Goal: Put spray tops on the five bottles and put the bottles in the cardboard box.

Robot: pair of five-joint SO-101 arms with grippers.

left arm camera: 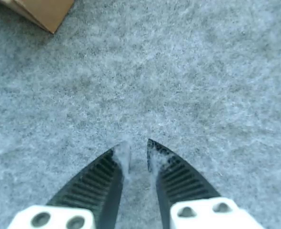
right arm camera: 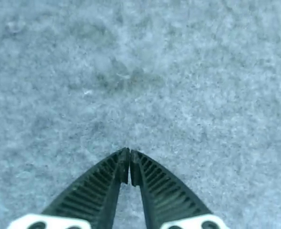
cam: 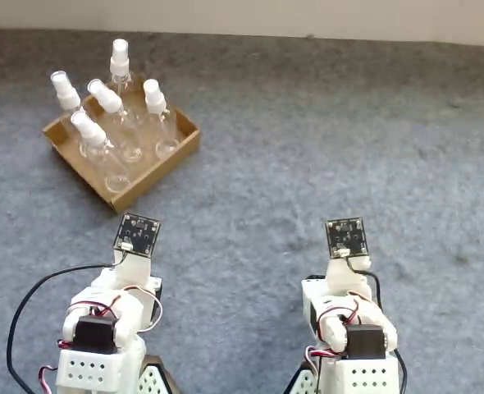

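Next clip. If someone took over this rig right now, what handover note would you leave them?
The left gripper is slightly open and empty over the grey carpet. The right gripper is shut and empty.
Five bottles stand at the cardboard box, each with a white spray top.
Done: all tops are fitted, and four bottles are clearly boxed.
Left: check the rearmost bottle at the far corner. I cannot tell whether it is inside the wall.
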